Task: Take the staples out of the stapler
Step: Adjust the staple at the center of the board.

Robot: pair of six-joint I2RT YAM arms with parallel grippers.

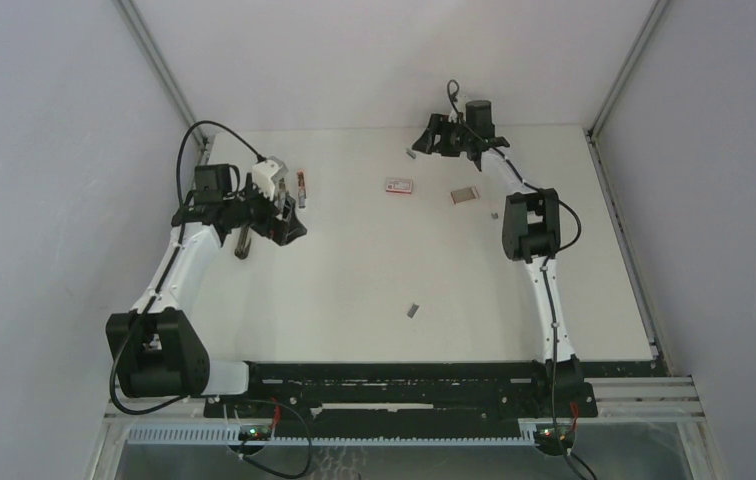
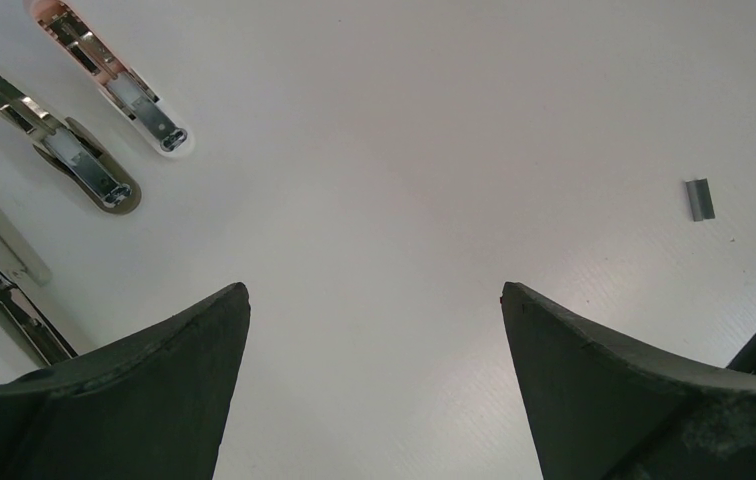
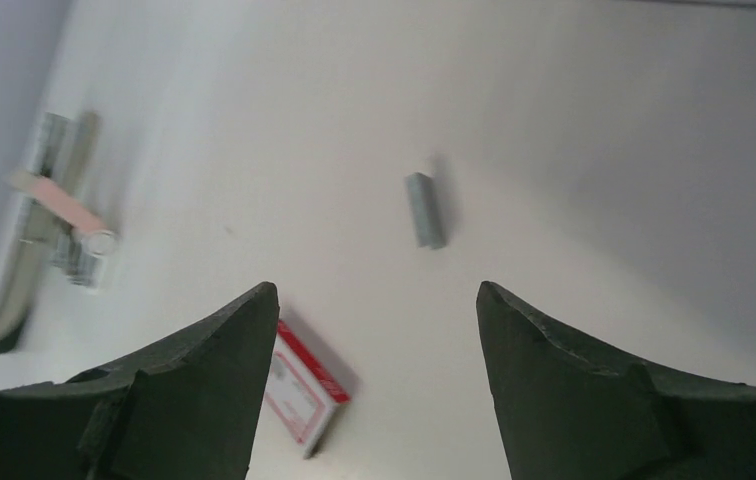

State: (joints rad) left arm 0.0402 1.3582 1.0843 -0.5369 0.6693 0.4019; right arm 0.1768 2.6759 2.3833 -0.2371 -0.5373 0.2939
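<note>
1. Some staples [image 1: 413, 310] are already out: one strip lies mid-counter toward the near edge, and a second strip [image 3: 425, 210] lies by the far edge.
2. The stapler [image 2: 82, 163] lies opened near the left edge; I cannot tell if it is emptied.
3. The left hand [image 2: 374, 292] and the right hand [image 3: 376, 290] both gape, holding nothing.
</note>
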